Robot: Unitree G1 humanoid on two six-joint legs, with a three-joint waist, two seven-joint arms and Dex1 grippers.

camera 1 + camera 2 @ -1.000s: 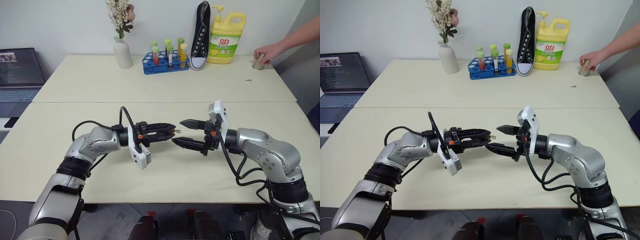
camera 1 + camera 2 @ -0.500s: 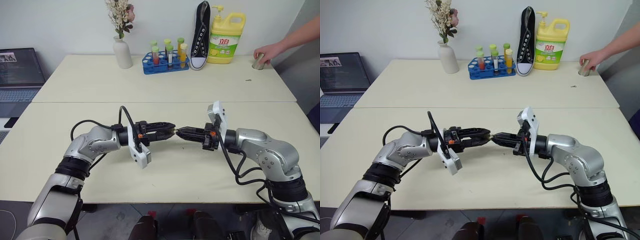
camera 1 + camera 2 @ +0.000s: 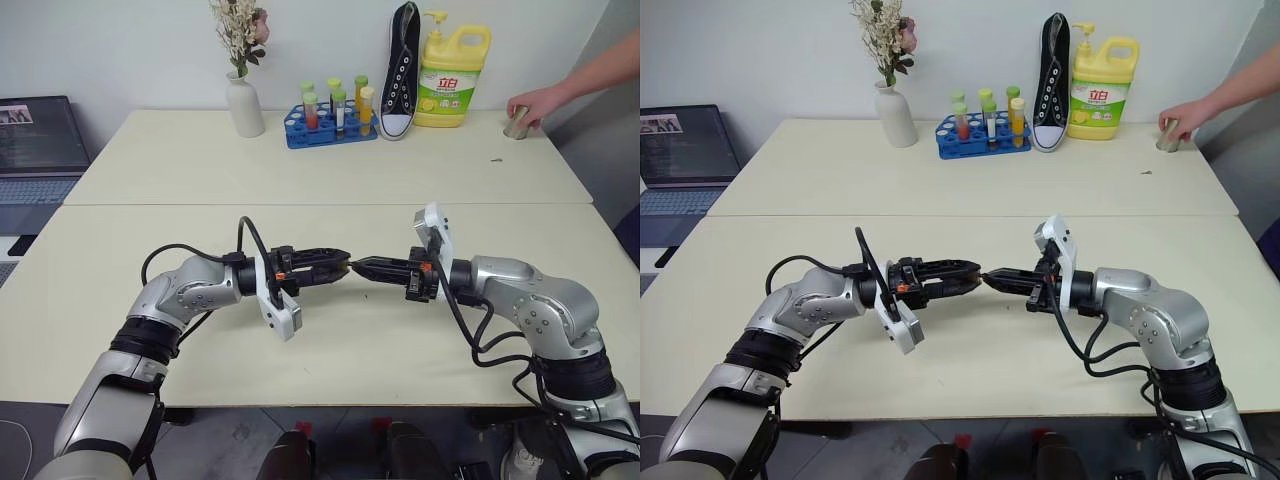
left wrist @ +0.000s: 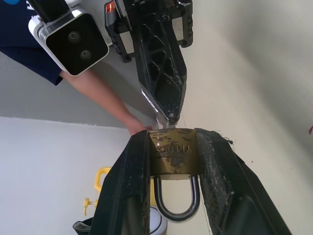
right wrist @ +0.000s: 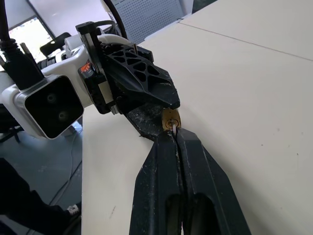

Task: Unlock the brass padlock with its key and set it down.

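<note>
My left gripper (image 3: pixel 338 265) points right, above the near table, and is shut on the brass padlock (image 4: pixel 172 157). The body sits between its fingers (image 4: pixel 131 176) and the silver shackle (image 4: pixel 176 205) hangs back toward the wrist. From the opposite side my right gripper (image 3: pixel 364 266) points left, tip to tip with the left one. Its jaws are pressed together on the tiny silver key (image 5: pixel 173 128), which meets the padlock (image 5: pixel 169 118) at its end face. How deep the key sits in the lock I cannot tell.
On the far table stand a vase of flowers (image 3: pixel 244 105), a blue rack of test tubes (image 3: pixel 330 125), a black shoe (image 3: pixel 400 70) and a yellow detergent bottle (image 3: pixel 455 75). A person's hand (image 3: pixel 535 105) holds a small can at the far right. A laptop (image 3: pixel 40 140) sits at left.
My right gripper, open a second ago, has shut its fingers at the padlock's end and stayed there. The left gripper with the padlock has not moved.
</note>
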